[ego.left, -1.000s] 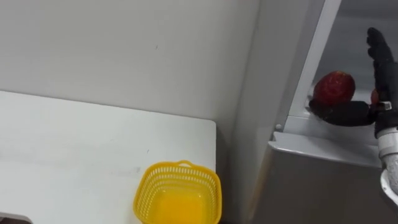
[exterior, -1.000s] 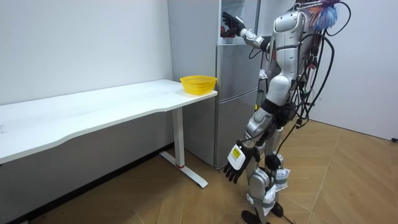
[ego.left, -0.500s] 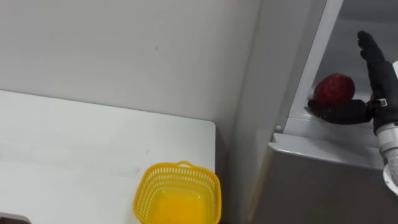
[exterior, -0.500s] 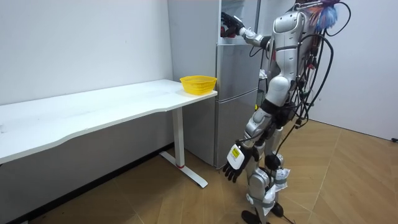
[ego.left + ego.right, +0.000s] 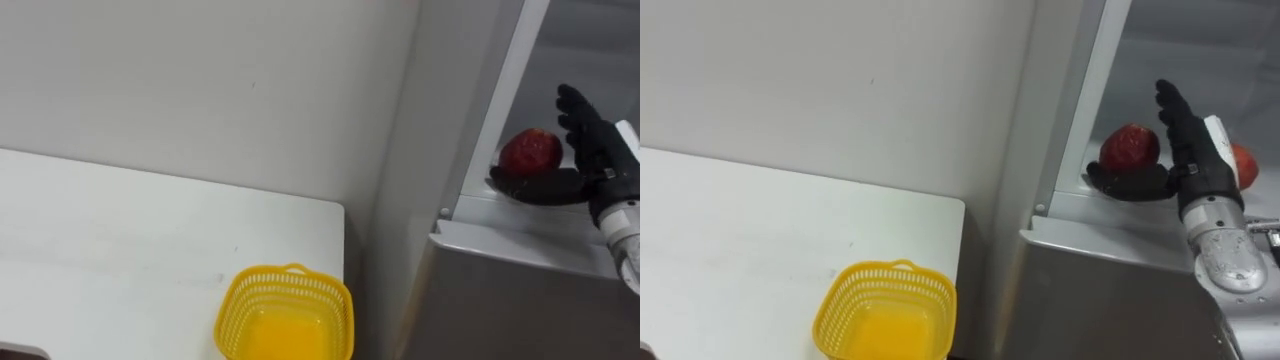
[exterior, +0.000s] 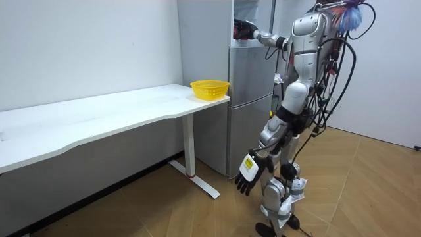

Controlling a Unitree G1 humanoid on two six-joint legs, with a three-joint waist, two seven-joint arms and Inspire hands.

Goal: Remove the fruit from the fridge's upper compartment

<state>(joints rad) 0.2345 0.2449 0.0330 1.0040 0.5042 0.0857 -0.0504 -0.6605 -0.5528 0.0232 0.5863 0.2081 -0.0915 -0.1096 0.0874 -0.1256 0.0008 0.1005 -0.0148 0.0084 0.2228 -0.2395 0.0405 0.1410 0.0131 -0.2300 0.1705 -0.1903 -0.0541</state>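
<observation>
A red apple [image 5: 530, 152] sits on the shelf inside the open upper fridge [image 6: 250, 85]. My right hand [image 5: 598, 150] reaches into that compartment, open. Its fingers stand upright just right of the apple, and its thumb lies along the shelf in front of the fruit. The fingers are not curled round the apple. A second red fruit [image 5: 1243, 165] shows behind the hand. In the room view I stand upright in front of the fridge with my right arm raised. My left hand [image 6: 248, 172] hangs open by my thigh.
A yellow plastic basket [image 5: 290, 272] stands on the near corner of the white table [image 5: 120, 250], left of the fridge. The grey lower fridge door [image 5: 500, 300] is closed below the shelf. A white wall runs behind the table.
My right hand has moved left and lower, deeper into the fridge, so its fingers now stand close beside the apple. The apple and basket have not moved.
</observation>
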